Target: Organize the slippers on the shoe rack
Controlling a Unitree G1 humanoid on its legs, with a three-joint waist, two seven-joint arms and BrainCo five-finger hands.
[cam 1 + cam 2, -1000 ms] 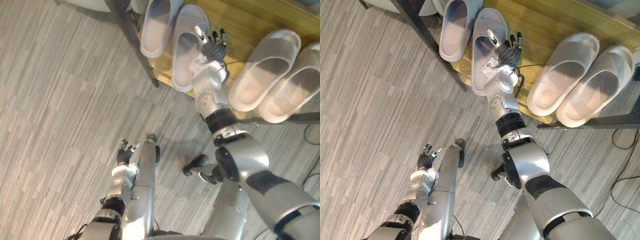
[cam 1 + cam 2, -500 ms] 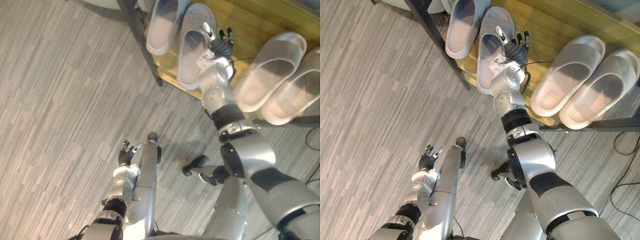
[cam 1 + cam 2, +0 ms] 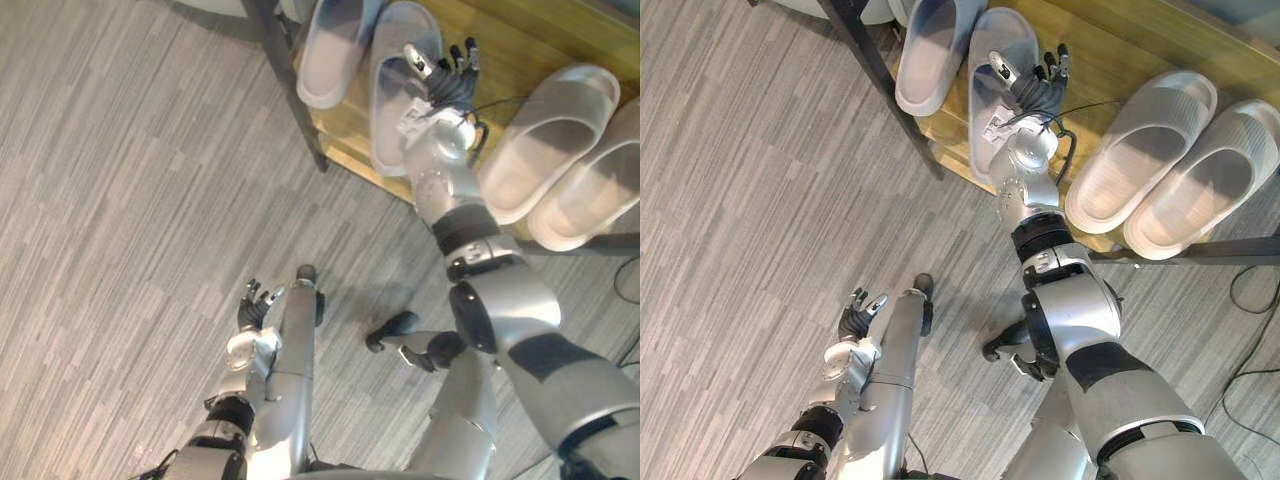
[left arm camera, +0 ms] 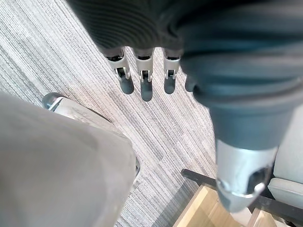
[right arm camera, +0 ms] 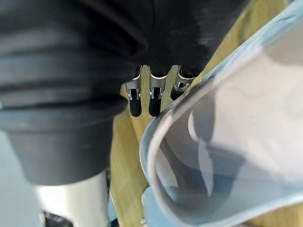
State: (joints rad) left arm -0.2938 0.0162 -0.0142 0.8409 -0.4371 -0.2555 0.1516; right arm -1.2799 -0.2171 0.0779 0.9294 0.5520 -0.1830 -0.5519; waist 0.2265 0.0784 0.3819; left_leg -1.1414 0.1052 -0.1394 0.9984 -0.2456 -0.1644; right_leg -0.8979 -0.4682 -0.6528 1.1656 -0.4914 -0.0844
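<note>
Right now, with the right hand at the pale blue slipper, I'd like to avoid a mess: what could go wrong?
1. The right hand lies open alongside the pale blue slipper, whose heel sits near the wooden shelf's front edge; a pull backward could tip it onto the floor.
2. A sideways push could knock it into the neighbouring slipper, skewing the pair.
</note>
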